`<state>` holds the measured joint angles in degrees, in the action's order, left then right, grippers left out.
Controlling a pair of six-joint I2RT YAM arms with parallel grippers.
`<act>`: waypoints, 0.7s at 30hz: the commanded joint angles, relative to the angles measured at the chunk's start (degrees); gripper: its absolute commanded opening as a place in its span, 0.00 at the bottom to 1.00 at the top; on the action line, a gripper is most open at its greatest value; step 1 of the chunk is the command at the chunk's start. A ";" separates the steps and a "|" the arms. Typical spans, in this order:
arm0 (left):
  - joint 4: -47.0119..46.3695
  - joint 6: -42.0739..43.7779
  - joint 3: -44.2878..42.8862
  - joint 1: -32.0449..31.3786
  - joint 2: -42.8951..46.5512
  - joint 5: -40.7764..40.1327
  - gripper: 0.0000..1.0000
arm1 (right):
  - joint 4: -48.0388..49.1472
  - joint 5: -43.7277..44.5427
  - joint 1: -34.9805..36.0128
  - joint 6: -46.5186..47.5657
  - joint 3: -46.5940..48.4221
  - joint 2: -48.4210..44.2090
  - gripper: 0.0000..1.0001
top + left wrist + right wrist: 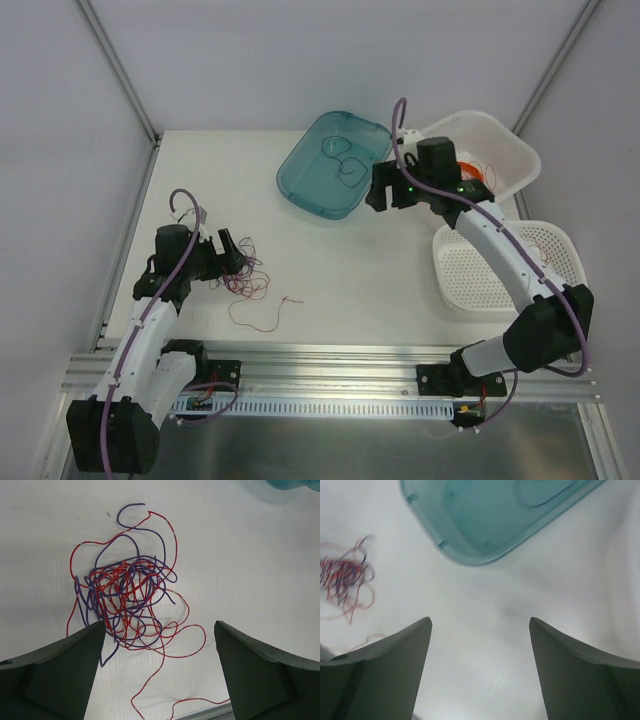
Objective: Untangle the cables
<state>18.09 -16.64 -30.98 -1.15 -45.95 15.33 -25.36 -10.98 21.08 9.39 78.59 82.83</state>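
Left wrist: cables beyond spread fingers

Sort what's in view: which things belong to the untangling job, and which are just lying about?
Job: cables, a red and purple wad; left gripper, open over it; right gripper, open, empty; likely teal tray, holding loose dark wire loops.
Lying about: far white basket, something orange inside; near white basket.

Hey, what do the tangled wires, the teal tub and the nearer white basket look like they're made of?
The cables look like thin wire in smooth red and purple-blue plastic insulation, holding springy curls. The teal tub seems glossy plastic, tinted see-through. The nearer white basket is probably moulded matte plastic, given its perforated mesh.
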 commanded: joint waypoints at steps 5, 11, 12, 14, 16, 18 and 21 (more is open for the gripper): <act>-1.30 -1.90 0.40 -0.35 -0.98 -2.32 0.91 | 4.53 -5.63 20.81 -3.75 -10.11 -0.04 0.83; -0.86 -2.43 0.40 -0.35 -1.50 -4.78 0.92 | 10.15 -3.96 33.03 -12.53 -12.58 5.49 0.82; -0.77 -2.43 0.40 -0.35 -1.94 -4.87 0.92 | 10.51 -4.05 34.19 -13.25 -12.23 6.46 0.82; -0.51 -2.52 0.13 -0.35 -2.38 -5.05 0.92 | 10.95 -5.01 37.00 -14.48 -11.00 9.71 0.82; -0.33 -2.60 0.13 -0.35 -2.91 -5.14 0.92 | 10.34 -4.93 38.76 -14.22 -8.56 11.73 0.81; -0.24 -2.78 0.04 -0.35 -3.17 -5.57 0.92 | 9.98 -5.71 40.35 -14.22 -7.05 14.46 0.80; 0.19 -2.87 -0.04 -0.35 -3.61 -6.63 0.92 | 10.16 -6.59 41.41 -15.44 -5.20 17.98 0.77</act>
<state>18.31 -18.90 -30.96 -1.15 -49.34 10.74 -17.37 -16.01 61.95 -3.46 69.71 99.02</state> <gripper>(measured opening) 0.920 0.779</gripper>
